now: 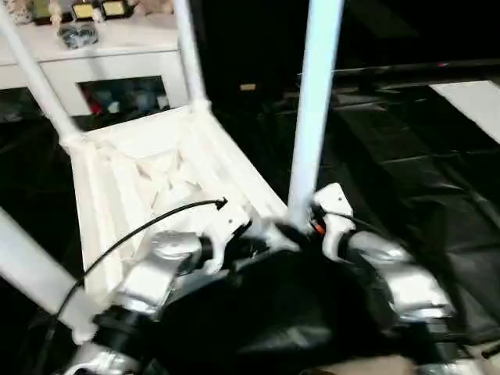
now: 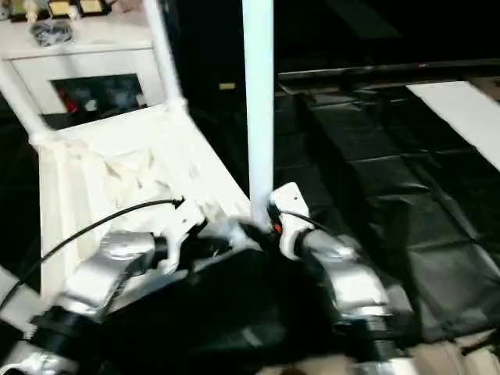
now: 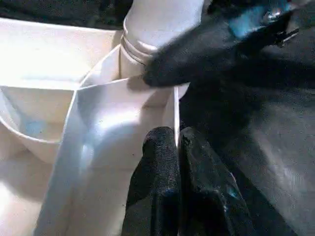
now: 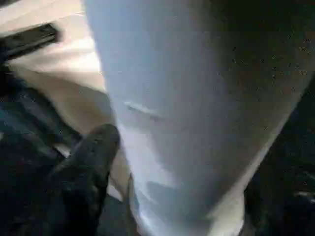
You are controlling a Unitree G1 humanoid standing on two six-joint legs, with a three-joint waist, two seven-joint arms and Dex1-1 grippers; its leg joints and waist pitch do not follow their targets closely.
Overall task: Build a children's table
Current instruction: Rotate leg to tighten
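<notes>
White plastic is nearly all of the work here: the tabletop (image 1: 148, 183) lies upside down on the dark floor, ribs up, with three legs already standing in its corner sockets and the fourth leg (image 1: 315, 117) upright at the near right corner. The left gripper (image 3: 174, 147) has its fingers pressed together on the thin rim of the tabletop beside that socket. The right gripper (image 4: 106, 147) has the base of the fourth leg between its fingers, one black finger touching the tube. I judge the leg is being seated; it is best to keep it vertical and push straight down while the left side holds the rim steady. Behind stands a white cabinet (image 1: 101, 58) with small objects on top, well apart. Black floor sheets (image 2: 391, 195) lie to the right.
</notes>
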